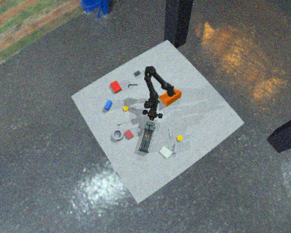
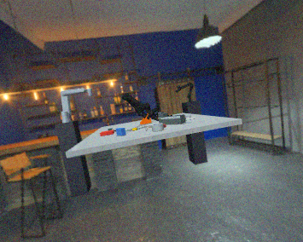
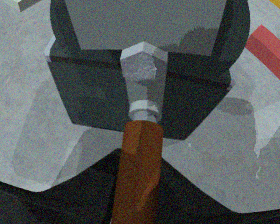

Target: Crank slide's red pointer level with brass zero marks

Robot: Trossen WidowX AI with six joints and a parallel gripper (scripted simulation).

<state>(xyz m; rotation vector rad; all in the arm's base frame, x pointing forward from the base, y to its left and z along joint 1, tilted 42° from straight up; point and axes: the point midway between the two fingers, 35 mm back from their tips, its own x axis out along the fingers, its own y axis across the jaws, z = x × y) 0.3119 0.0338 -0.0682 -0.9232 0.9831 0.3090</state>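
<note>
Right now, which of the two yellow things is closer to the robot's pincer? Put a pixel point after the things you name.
The yellow one [image 1: 125,108] on the same side as the blue block [image 1: 108,105] [image 2: 120,131]; the other [image 1: 179,138] sits near the pale green square [image 1: 165,152].

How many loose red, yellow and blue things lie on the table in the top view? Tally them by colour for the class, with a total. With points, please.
Red: 2 (larger block [image 1: 115,87] [image 2: 107,133], smaller block [image 1: 129,134] [image 3: 271,54])
Yellow: 2 (one piece nearer the blue piece [image 1: 108,105] [image 2: 120,131], one near the pale square [image 1: 165,152])
Blue: 1
Total: 5

The arm [image 1: 151,84] [image 2: 136,105] is black, with slim links, bulky joints and a dark gripper [image 1: 152,117] at its tip.
</note>
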